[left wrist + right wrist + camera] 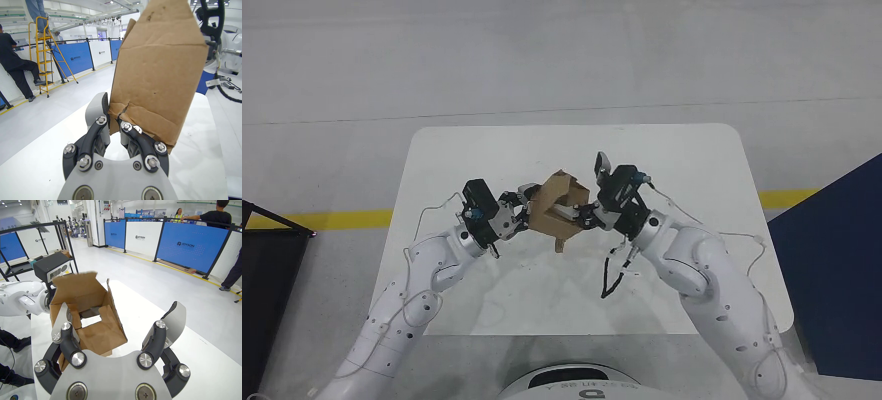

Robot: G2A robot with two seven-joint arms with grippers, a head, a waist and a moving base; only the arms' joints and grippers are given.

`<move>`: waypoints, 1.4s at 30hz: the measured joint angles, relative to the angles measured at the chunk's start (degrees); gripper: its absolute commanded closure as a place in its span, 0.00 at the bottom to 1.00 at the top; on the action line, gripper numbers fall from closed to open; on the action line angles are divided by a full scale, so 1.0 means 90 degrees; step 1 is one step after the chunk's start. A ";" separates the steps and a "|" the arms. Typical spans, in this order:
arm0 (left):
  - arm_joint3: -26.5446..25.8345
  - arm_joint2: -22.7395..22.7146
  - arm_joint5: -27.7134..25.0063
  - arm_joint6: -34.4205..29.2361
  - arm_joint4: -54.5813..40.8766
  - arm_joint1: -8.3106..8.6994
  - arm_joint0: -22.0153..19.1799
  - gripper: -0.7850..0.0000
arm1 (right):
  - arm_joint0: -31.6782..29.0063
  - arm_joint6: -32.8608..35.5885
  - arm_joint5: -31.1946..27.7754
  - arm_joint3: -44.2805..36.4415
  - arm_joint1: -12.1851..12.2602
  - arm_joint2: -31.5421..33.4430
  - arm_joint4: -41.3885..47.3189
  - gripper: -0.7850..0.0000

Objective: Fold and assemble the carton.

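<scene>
Over table (692,160), left fingers (96,111) pinch carton (157,75).

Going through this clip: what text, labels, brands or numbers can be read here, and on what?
carton: no print on the faces that show.
fence panels: a logo with a brand word, left unquoted.
white tag on a cable: too small to read.
table: none.
</scene>
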 measured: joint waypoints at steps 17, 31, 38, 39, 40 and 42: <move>0.0000 0.0000 0.0000 0.0000 0.0000 0.0000 0.0000 1.00 | 0.0345 -0.0386 0.1513 0.0276 -0.0076 0.0180 -0.0609 0.00; 0.0000 0.0000 0.0000 0.0000 0.0000 0.0000 0.0000 1.00 | 0.0543 0.0269 0.0472 0.0257 -0.0070 -0.0129 -0.0485 0.00; 0.0000 0.0000 0.0000 0.0000 0.0000 0.0000 0.0000 1.00 | 0.0528 0.0291 0.0601 0.0151 -0.0061 -0.0035 -0.0602 0.00; 0.0000 0.0000 0.0000 0.0000 0.0000 0.0000 0.0000 1.00 | 0.0506 0.0245 0.0629 0.0101 -0.0060 0.0005 -0.0565 0.00; 0.0000 0.0000 0.0000 0.0000 0.0000 0.0000 0.0000 1.00 | 0.0468 0.0182 0.0662 0.0026 -0.0056 0.0073 -0.0503 0.00; 0.0000 0.0000 0.0000 0.0000 0.0000 0.0000 0.0000 1.00 | 0.0388 0.0078 0.0695 -0.0099 -0.0047 0.0196 -0.0391 0.00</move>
